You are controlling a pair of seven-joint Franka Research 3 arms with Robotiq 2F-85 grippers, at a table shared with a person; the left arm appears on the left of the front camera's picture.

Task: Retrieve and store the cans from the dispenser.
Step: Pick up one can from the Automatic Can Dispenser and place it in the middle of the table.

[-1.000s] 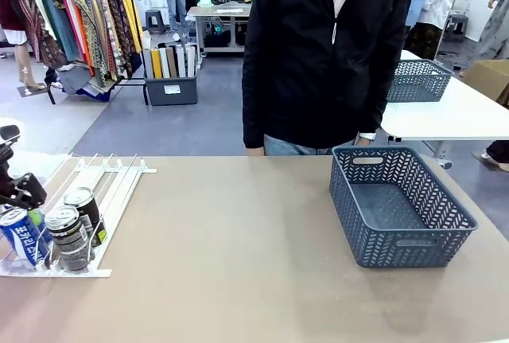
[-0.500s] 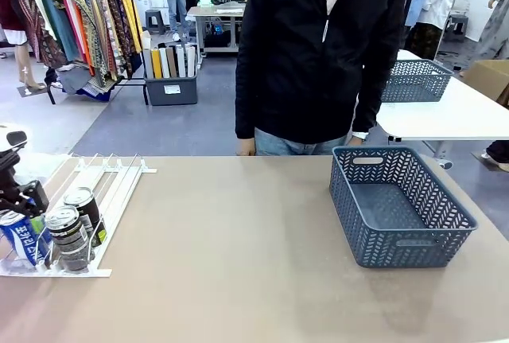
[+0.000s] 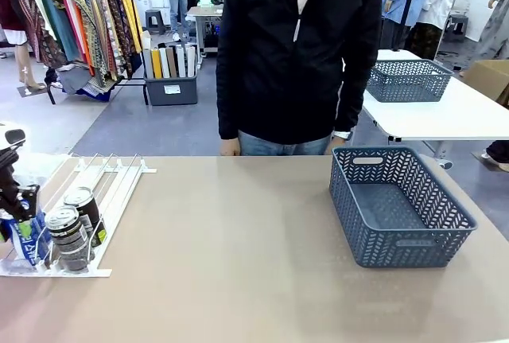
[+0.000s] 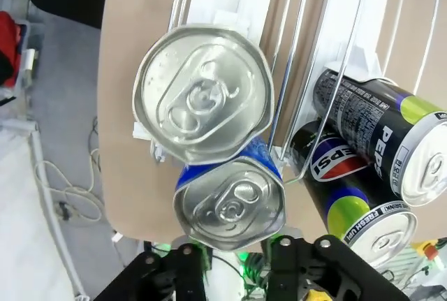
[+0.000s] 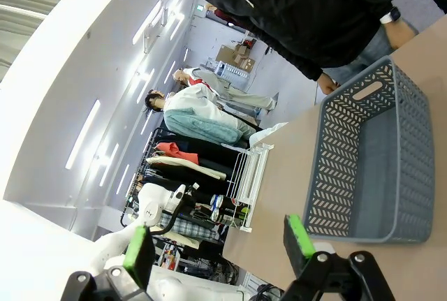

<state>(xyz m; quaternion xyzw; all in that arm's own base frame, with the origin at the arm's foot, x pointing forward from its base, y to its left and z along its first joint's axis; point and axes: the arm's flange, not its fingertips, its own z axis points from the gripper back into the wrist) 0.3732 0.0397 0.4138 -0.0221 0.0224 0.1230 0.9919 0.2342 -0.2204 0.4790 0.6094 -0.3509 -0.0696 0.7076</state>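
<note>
now left hand closing on blue can — black cans read "pepsi"; right hand spread wide.

a white railed dispenser lies at the tabletop's left edge; at its near end two dark cans and a blue can stand close together.

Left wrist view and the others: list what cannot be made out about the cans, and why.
- Left wrist view: the upper can shows its lid end-on, so its side colour is hidden.
- Left wrist view: the left gripper is closing on the blue can, whose lid hides most of the pads.
- Right wrist view: the cans in the dispenser are too small to count.
</note>
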